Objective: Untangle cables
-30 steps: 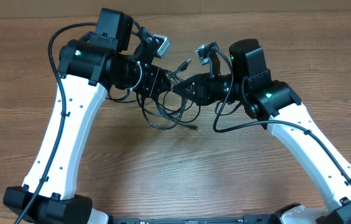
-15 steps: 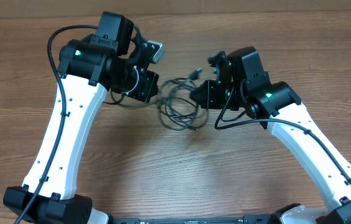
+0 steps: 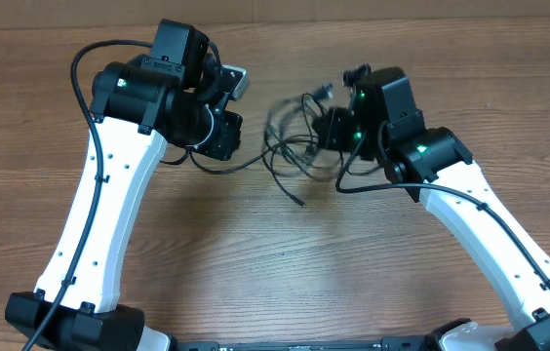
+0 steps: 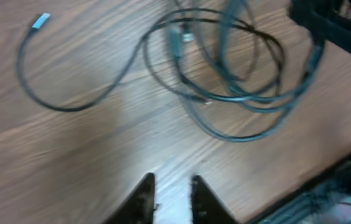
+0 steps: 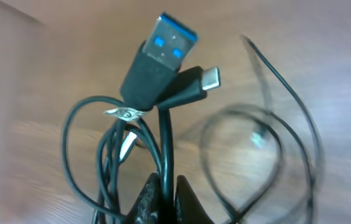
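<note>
Closest in, the right gripper (image 5: 166, 190) is clenched on the cables (image 5: 166, 140) — several black strands rise between its fingers. Just beyond them a pale wire tie (image 5: 122, 114) binds a few together. Past the tie stand a blue-tongued USB-A plug (image 5: 160, 56) and a silvery USB-C plug (image 5: 197, 79), side by side. Further out, blurred loops spread to the right against the desk (image 5: 38, 74).

Opposite, the left gripper (image 4: 170, 196) is released, its fingers a narrow gap apart with nothing between them, high over bare wood. Ahead of it lie overlapping loops, and off to one side a single strand trails away to a bluish tip (image 4: 40, 21).

The step in hand looks like drawing one cord out of the bundle. To do it well, the left gripper should take that lone strand near where it leaves the loops, not at the tip. It should then pull slowly along the desk while the right side anchors the bundle — pausing if a loop tightens instead of sliding.
</note>
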Available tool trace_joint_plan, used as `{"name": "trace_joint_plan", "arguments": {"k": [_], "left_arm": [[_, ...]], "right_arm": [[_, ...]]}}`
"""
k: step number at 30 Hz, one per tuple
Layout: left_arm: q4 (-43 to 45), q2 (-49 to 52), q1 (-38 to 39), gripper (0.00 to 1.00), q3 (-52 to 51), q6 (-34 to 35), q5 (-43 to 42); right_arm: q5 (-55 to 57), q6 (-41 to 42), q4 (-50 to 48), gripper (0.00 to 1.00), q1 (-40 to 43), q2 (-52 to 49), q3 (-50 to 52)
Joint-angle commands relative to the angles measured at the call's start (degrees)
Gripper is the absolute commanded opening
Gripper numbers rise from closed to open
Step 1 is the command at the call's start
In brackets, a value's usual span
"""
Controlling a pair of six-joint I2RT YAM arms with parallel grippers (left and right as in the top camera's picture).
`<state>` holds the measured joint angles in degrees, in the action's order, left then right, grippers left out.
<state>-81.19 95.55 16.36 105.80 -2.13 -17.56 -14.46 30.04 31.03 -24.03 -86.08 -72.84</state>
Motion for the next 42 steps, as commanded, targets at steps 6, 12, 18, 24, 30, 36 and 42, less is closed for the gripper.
{"name": "trace_joint_plan", "arguments": {"k": [6, 12, 18, 24, 30, 36, 42], "left_arm": [[0.68, -0.2, -0.31, 0.41, 0.76, 3.19, -10.19], [3.15, -0.2, -0.31, 0.4, 0.76, 8.35, -10.16], [6.29, -0.2, -0.31, 0.38, 0.76, 13.2, -10.19], [6.69, -0.2, -0.22, 0.24, 0.74, 14.01, -10.16], [6.67, -0.2, -0.31, 0.06, 0.76, 13.94, -9.05], [7.13, -0.2, -0.31, 0.04, 0.76, 13.75, -8.85], [7.96, -0.2, -0.33, 0.04, 0.74, 13.75, -8.87]], "right_arm": [[-12.92, 3.17, -9.7, 0.04, 0.28, 4.35, -1.16], [-20.46, 3.17, -10.82, 0.04, 0.28, 4.39, -1.16], [-25.33, 3.21, -12.74, 0.04, 0.28, 4.39, -1.16], [-26.1, 3.19, -12.31, 0.04, 0.28, 4.39, -1.16], [-20.7, 2.8, -6.8, 0.04, 0.28, 4.37, -1.14], [-20.68, -0.55, -2.45, 0.04, 0.26, 4.37, -1.14], [-17.09, -3.56, 1.95, 0.04, 0.26, 4.37, -1.14]]}}
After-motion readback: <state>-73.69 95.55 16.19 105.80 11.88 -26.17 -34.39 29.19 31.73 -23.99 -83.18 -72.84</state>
